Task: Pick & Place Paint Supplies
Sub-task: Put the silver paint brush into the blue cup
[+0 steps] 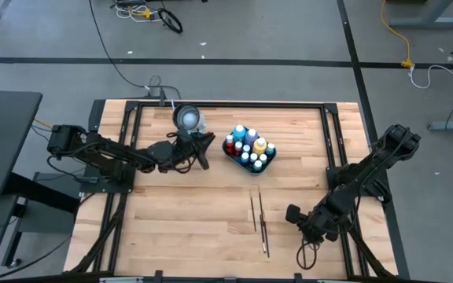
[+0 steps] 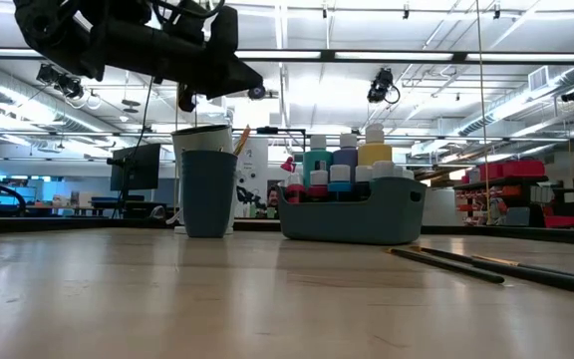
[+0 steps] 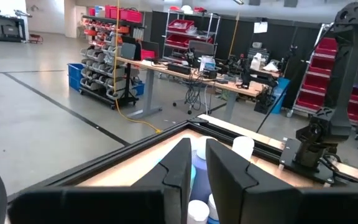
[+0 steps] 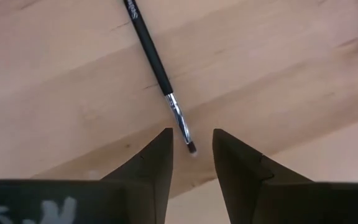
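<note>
Overhead, the pale wooden table point(image 1: 179, 212) has a plank grain and a dark metal frame along its edges. A teal tray point(image 1: 233, 157) near the far middle holds a tight cluster of paint bottles point(image 1: 250, 145), blue, yellow, teal and white, with pale round caps. Just beside it stands a dark blue cup point(image 1: 187, 118), round from above. The left gripper point(image 1: 204, 149) hangs between cup and tray, close to both; its fingers stand a little apart with nothing seen between them. Three thin brushes point(image 1: 259, 220) lie side by side on the bare wood nearer the front, well apart from the tray. The right gripper point(image 1: 296, 214) is low over the table just beside them.

From table height, the cup point(image 2: 208, 192) is a smooth, slightly tapered cylinder with a wooden stick rising from it. The tray point(image 2: 352, 211) has rounded matte walls, the bottles point(image 2: 345, 160) standing upright above its rim. The brushes point(image 2: 466, 264) lie flat as long dark lines.

Past the left wrist, two dark wedge-shaped fingers point(image 3: 179, 165) leave a narrow gap, with white bottle caps point(image 3: 243, 146) beyond.

Past the right wrist, a brush point(image 4: 160, 71) with a matte black handle, shiny metal ferrule and small dark tip lies on the wood. Its tip points into the gap of the parted, empty right gripper point(image 4: 191, 140).
</note>
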Action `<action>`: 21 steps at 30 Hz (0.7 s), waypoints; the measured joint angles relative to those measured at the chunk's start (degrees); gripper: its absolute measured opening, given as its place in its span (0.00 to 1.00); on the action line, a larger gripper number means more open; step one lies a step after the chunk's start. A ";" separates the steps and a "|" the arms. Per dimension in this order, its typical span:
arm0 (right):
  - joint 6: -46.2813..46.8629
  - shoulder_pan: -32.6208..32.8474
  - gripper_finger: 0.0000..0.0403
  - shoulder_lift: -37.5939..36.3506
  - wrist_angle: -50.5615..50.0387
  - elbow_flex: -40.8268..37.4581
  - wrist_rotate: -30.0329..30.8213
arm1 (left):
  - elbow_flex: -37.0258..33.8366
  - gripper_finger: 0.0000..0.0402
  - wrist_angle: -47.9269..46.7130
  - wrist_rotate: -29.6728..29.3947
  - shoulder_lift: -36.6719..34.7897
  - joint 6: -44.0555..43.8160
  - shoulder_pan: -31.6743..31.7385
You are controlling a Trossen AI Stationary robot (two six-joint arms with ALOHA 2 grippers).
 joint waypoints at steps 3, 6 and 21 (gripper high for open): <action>-1.08 0.00 0.29 0.00 3.80 -2.32 0.08 | 0.00 0.14 0.00 0.01 0.00 -0.58 0.33; -2.90 0.00 0.28 -0.14 6.41 -4.16 -0.24 | 0.00 0.14 -0.02 -0.02 0.00 -0.56 0.41; -8.05 -0.11 0.02 -0.26 8.27 -6.25 -1.66 | 0.00 0.14 -0.04 -1.70 0.00 -1.26 2.07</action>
